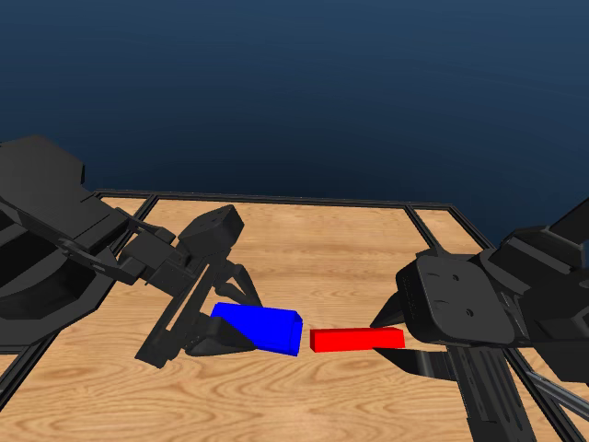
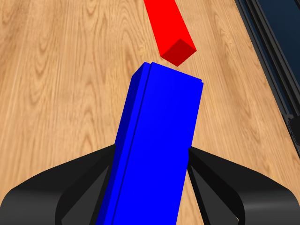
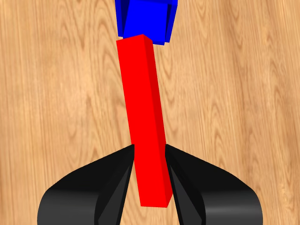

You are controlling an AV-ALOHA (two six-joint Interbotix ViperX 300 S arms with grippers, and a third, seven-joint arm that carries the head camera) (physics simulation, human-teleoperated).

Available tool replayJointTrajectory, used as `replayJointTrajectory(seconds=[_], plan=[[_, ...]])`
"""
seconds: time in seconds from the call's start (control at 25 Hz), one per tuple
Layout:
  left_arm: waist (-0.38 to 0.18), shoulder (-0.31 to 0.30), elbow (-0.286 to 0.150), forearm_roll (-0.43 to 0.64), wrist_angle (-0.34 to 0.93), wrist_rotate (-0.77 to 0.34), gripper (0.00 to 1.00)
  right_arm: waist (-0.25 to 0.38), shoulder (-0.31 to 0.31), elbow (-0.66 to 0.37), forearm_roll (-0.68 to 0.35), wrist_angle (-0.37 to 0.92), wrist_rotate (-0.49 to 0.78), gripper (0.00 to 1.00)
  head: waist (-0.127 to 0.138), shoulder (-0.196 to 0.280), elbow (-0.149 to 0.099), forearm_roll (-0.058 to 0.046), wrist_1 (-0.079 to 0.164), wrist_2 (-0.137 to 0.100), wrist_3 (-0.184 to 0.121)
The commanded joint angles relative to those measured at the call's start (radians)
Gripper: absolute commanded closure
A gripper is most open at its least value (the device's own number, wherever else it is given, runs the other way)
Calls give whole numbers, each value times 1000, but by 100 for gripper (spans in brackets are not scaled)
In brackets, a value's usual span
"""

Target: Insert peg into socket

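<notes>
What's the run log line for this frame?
left end effector: holds socket | right end effector: holds peg | peg tip near socket, not inserted

Peg (image 1: 357, 339) tip just beside socket (image 1: 261, 328) end; bare table (image 1: 322, 249) open behind both.

Even, bright rendered light falls across all three views, crisp edge to edge, with no blur, grain or lens bending. The wooden table (image 1: 368, 249) glows warm and flat, without glare. The blue socket (image 1: 262, 328) shows a lit top and darker side faces; the red peg (image 1: 357, 339) likewise has a darker end face in the left wrist view. No dark shadow pools under either black arm. The background fades to deep navy.
</notes>
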Motion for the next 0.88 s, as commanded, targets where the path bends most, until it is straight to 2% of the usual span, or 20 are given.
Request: replayJointTrajectory(seconds=[0.04, 0.24, 0.28, 0.32, 0.36, 0.4, 0.52, 0.6, 0.64, 0.68, 0.72, 0.76, 0.84, 0.88], plan=[[6, 16, -55, -8, -31, 19, 100, -31, -2, -32, 12, -34, -50, 100, 11, -11, -8, 2, -7, -2, -3], [-5, 45, -105, 23, 36, -3, 100, -70, -5, -23, 37, -73, -88, 100, 25, -11, -6, 6, 7, -4, -1], [-9, 52, -103, 28, 23, -14, 100, -77, -11, -22, 43, -76, -98, 100, 26, -11, -5, 6, 8, -4, -2], [0, 55, -116, 40, 64, -29, 100, -84, -11, -17, 49, -76, -111, 100, 26, -11, -5, 6, 11, -6, -2], [-18, 65, -111, 57, 91, -44, 100, -93, -16, -15, 58, -82, -125, 100, 28, -11, -5, 6, 15, -7, -2], [-19, 44, -126, 57, 81, -50, 100, -101, -13, -5, 66, -89, -132, 100, 30, -11, -4, 6, 15, -9, -2], [-26, 38, -113, 91, 135, -89, 100, -114, -3, 13, 88, -110, -147, 100, 37, -10, -4, 8, 18, -13, 2], [-27, 27, -138, 166, 186, -175, 100, -121, -5, 9, 99, -119, -157, 100, 39, -11, -3, 8, 21, -15, -1], [-41, 19, -120, 142, 161, -133, 100, -128, -6, 13, 106, -127, -161, 100, 40, -11, -3, 8, 22, -16, -3], [-30, 37, -133, 183, 221, -186, 100, -131, -8, 11, 109, -130, -164, 100, 41, -11, -3, 8, 22, -17, -4], [-36, 24, -134, 166, 188, -168, 100, -132, -1, 17, 116, -129, -173, 100, 41, -12, -3, 8, 21, -19, -4], [-35, 29, -156, 222, 253, -234, 100, -137, -5, 10, 119, -131, -178, 100, 42, -12, -3, 8, 22, -21, -4], [-29, 37, -171, 261, 286, -286, 100, -144, 22, -12, 134, -131, -208, 100, 42, -13, -2, 7, 22, -23, -3], [-55, 64, -182, 262, 296, -275, 100, -149, 30, -37, 141, -138, -227, 100, 41, -13, -2, 7, 21, -23, -4]])
